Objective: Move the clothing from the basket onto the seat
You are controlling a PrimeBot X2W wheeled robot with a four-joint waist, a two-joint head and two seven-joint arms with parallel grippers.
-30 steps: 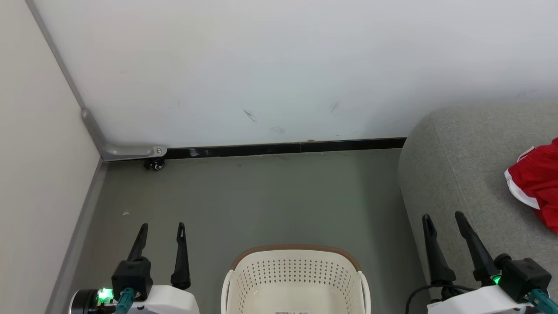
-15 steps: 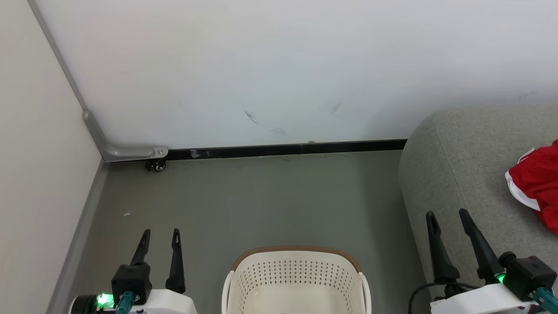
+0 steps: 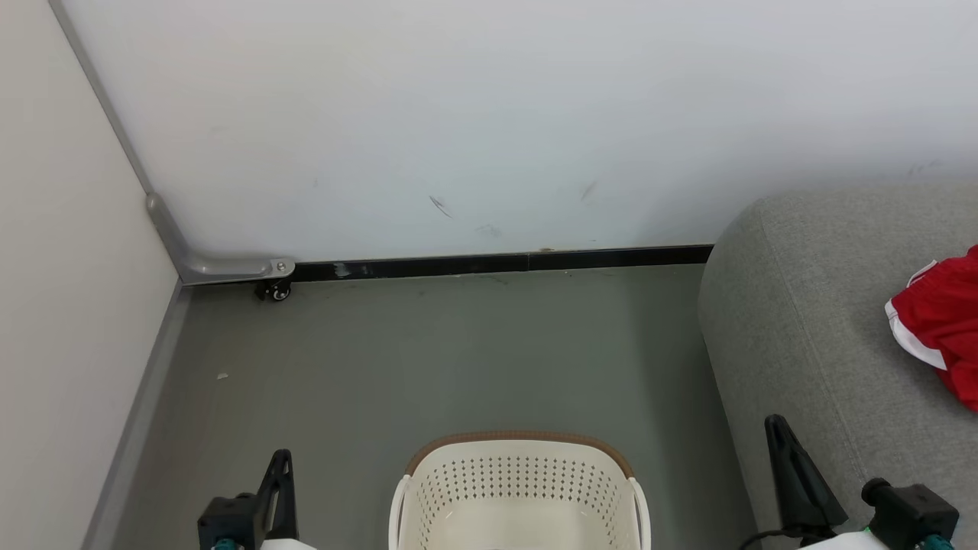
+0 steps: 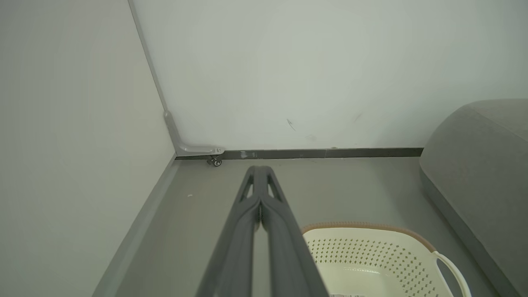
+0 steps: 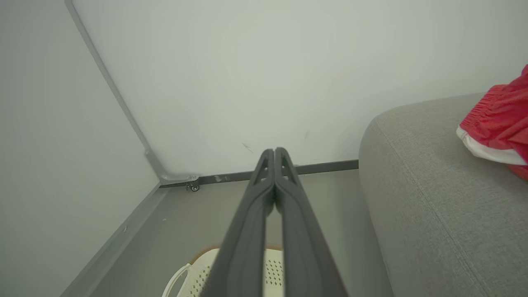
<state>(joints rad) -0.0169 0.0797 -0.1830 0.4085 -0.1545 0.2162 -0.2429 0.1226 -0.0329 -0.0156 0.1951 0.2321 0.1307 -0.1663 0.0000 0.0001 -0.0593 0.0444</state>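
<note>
Red clothing [image 3: 941, 325] with white stripe trim lies on the light grey seat [image 3: 810, 321] at the right; it shows too in the right wrist view as clothing [image 5: 499, 123] on the seat [image 5: 429, 198]. The cream basket [image 3: 519, 489] with a brown rim stands on the floor at bottom centre, and the part of its inside that I see holds no garment. My left gripper [image 3: 281, 458] is left of the basket, shut with nothing in it [image 4: 259, 168]. My right gripper [image 3: 778, 425] is beside the seat's front edge, shut and empty [image 5: 274, 150].
A white wall [image 3: 489, 122] with a dark baseboard [image 3: 504, 263] closes the far side. A side panel [image 3: 69, 305] with a grey corner bracket and a small caster [image 3: 273, 290] stands at the left. Grey floor [image 3: 443, 359] lies between basket and wall.
Both grippers have shut, the left first and then the right, and both arms have drawn back toward the bottom edge. The basket, the seat and the red clothing have stayed put.
</note>
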